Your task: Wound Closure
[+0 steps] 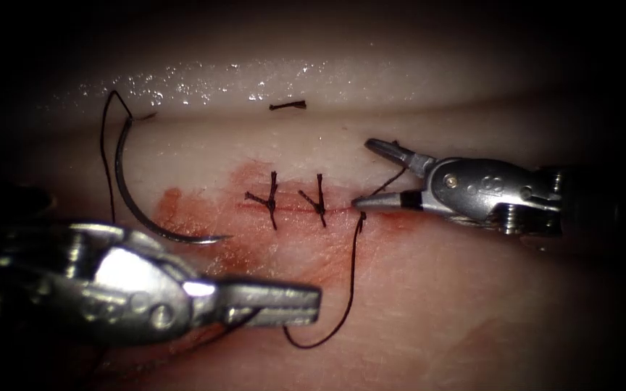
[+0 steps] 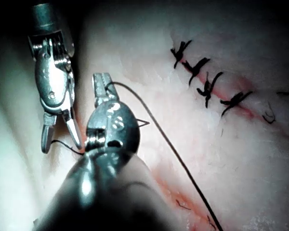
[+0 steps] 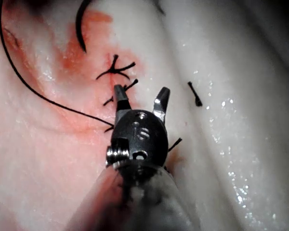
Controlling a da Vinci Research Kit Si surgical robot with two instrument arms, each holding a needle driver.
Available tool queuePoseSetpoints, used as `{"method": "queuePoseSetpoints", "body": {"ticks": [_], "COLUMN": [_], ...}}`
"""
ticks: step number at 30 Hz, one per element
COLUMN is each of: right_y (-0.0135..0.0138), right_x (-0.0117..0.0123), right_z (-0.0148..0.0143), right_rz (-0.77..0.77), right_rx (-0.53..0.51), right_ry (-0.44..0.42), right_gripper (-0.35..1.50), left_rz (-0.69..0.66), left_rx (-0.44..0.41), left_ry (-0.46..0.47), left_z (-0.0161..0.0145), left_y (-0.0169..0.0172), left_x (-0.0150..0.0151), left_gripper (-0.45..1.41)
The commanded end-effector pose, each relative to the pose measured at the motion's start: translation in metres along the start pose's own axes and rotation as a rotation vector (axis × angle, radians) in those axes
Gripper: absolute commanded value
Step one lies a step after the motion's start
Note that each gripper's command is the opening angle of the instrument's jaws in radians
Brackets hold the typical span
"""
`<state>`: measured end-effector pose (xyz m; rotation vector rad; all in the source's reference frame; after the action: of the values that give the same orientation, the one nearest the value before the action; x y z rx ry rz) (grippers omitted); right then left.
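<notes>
Steel needle (image 1: 139, 203) lies free, stiff, slippery; I'd grip mid-curve. Left tool (image 1: 306, 304) pinches thread (image 1: 349, 282); right tool (image 1: 374, 174) spread, empty.

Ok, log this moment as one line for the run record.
left hand: shut on thread | right hand: open, empty | needle: free, lying on tissue left of cut

Short dark thread scrap (image 1: 288, 106), cut at both ends: lies loose on pale upper ridge of tissue (image 1: 472, 304), just below glossy wet band, well apart from cut (image 1: 293, 209). One end thicker, frayed; visible also in right wrist view (image 3: 195, 95).

Red fluid stain (image 1: 182, 206): spreads along cut, widest toward endoscope left, paler at margins. Right wrist view shows same stain (image 3: 82, 53) as orange-red patch.
</notes>
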<state>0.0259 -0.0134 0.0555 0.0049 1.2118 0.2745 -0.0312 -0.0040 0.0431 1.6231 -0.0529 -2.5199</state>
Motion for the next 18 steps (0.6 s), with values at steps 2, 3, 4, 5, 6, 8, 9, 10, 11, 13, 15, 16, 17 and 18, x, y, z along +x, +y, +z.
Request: {"method": "queuePoseSetpoints", "body": {"ticks": [2, 3, 4, 5, 6, 8, 9, 10, 11, 13, 15, 16, 17, 18], "right_y": [-0.0008, -0.0012, -0.0018, -0.0022, -0.003, -0.0037, -0.0041, -0.0046, -0.0049, -0.0056, -0.0062, -0.0064, -0.0067, -0.0068], "right_x": [0.0002, 0.0002, 0.0001, 0.0001, -0.0001, -0.0002, -0.0002, -0.0003, -0.0003, -0.0003, -0.0002, -0.0002, -0.0001, 0.0], "right_z": [0.002, 0.0025, 0.0032, 0.0038, 0.0048, 0.0057, 0.0061, 0.0065, 0.0068, 0.0074, 0.0076, 0.0076, 0.0074, 0.0072], "right_rz": [-0.002, -0.003, -0.007, -0.009, -0.016, -0.019, -0.02, -0.022, -0.025, -0.028, -0.041, -0.051, -0.065, -0.081], "right_rx": [0.004, 0.004, 0.011, 0.014, 0.021, 0.032, 0.037, 0.039, 0.042, 0.051, 0.076, 0.092, 0.107, 0.116], "right_ry": [0.01, 0.015, 0.03, 0.039, 0.058, 0.074, 0.08, 0.086, 0.092, 0.105, 0.13, 0.143, 0.143, 0.141], "right_gripper": [1.18, 1.18, 1.15, 1.15, 1.11, 1.1, 1.1, 1.08, 1.06, 0.99, 0.74, 0.41, -0.25, -0.35], "left_rz": [0.006, 0.006, 0.01, 0.012, 0.01, 0.009, 0.006, 0.006, 0.006, 0.0, -0.021, -0.028, -0.039, -0.046], "left_rx": [0.014, 0.016, 0.02, 0.02, 0.017, 0.016, 0.011, 0.007, -0.001, -0.022, -0.037, -0.04, -0.048, -0.054], "left_ry": [0.006, 0.013, 0.031, 0.042, 0.059, 0.072, 0.091, 0.103, 0.127, 0.182, 0.218, 0.23, 0.243, 0.25], "left_z": [0.0011, 0.0013, 0.0019, 0.0023, 0.0032, 0.0041, 0.0048, 0.0051, 0.0058, 0.007, 0.0078, 0.0081, 0.0084, 0.0086], "left_y": [-0.001, -0.0016, -0.0024, -0.003, -0.0043, -0.0054, -0.0062, -0.0065, -0.0071, -0.008, -0.0087, -0.009, -0.0093, -0.0095], "left_x": [-0.0004, -0.0004, -0.0006, -0.0008, -0.0013, -0.0017, -0.002, -0.0022, -0.0026, -0.0033, -0.004, -0.0043, -0.0048, -0.0052], "left_gripper": [-0.45, -0.45, -0.45, -0.45, -0.45, -0.45, -0.45, -0.45, -0.45, -0.45, -0.45, -0.45, -0.45, -0.45]}}
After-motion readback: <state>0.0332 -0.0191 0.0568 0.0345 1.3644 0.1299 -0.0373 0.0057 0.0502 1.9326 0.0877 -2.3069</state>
